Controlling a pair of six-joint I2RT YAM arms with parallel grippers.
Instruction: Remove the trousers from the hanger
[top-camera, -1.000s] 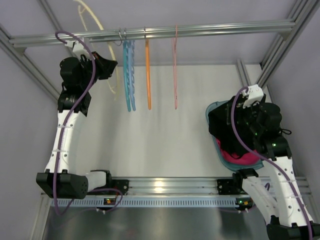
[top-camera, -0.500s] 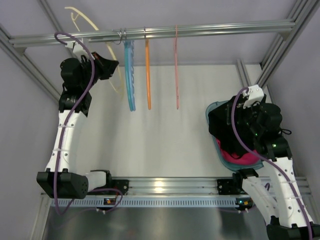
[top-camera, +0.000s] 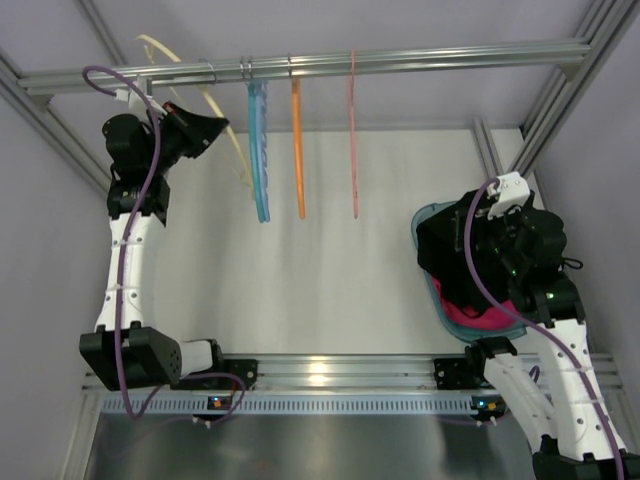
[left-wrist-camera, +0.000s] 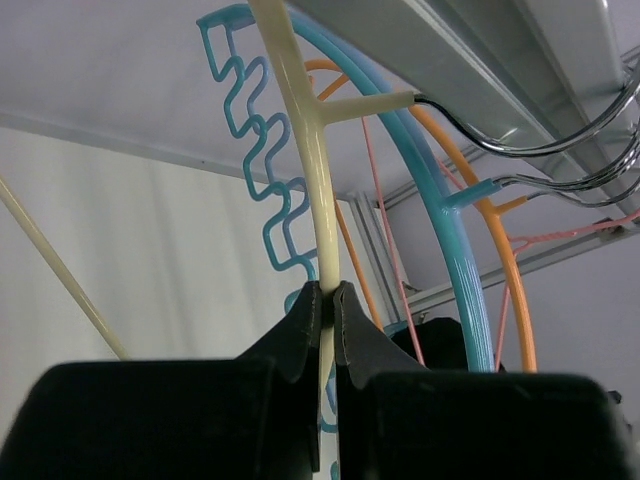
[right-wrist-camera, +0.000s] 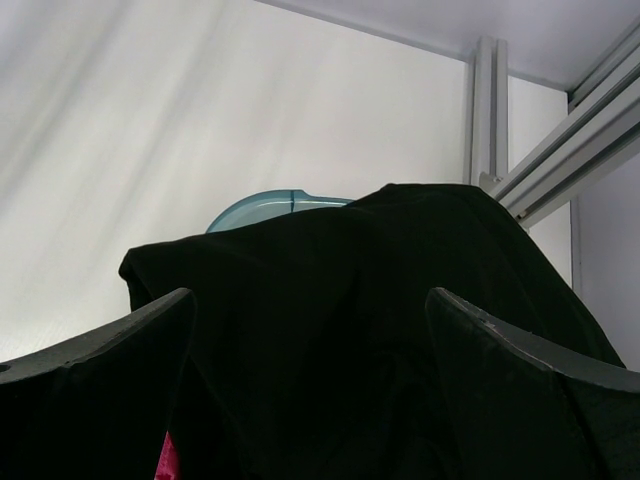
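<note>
The cream hanger (top-camera: 232, 150) hangs bare at the left end of the rail, tilted, with its metal hook (top-camera: 206, 66) at the rail. My left gripper (top-camera: 207, 126) is shut on the hanger's arm; in the left wrist view the jaws (left-wrist-camera: 328, 292) pinch the cream bar (left-wrist-camera: 318, 190). The black trousers (top-camera: 442, 252) lie heaped in a teal basin (top-camera: 426, 213) at the right, off the hanger. My right gripper (right-wrist-camera: 308, 300) is open and empty just above the trousers (right-wrist-camera: 360, 290), its black body merging with them in the top view.
Light-blue hangers (top-camera: 258, 150), an orange hanger (top-camera: 297, 150) and a thin pink hanger (top-camera: 352, 140) hang on the rail (top-camera: 430, 55) right of the cream one. Magenta cloth (top-camera: 478, 315) lies in the basin under the trousers. Frame posts stand at both sides.
My left arm has turned with the cream hanger, which is still tilted with its hook at the rail. The blue hangers swayed slightly. The right arm has hardly moved.
</note>
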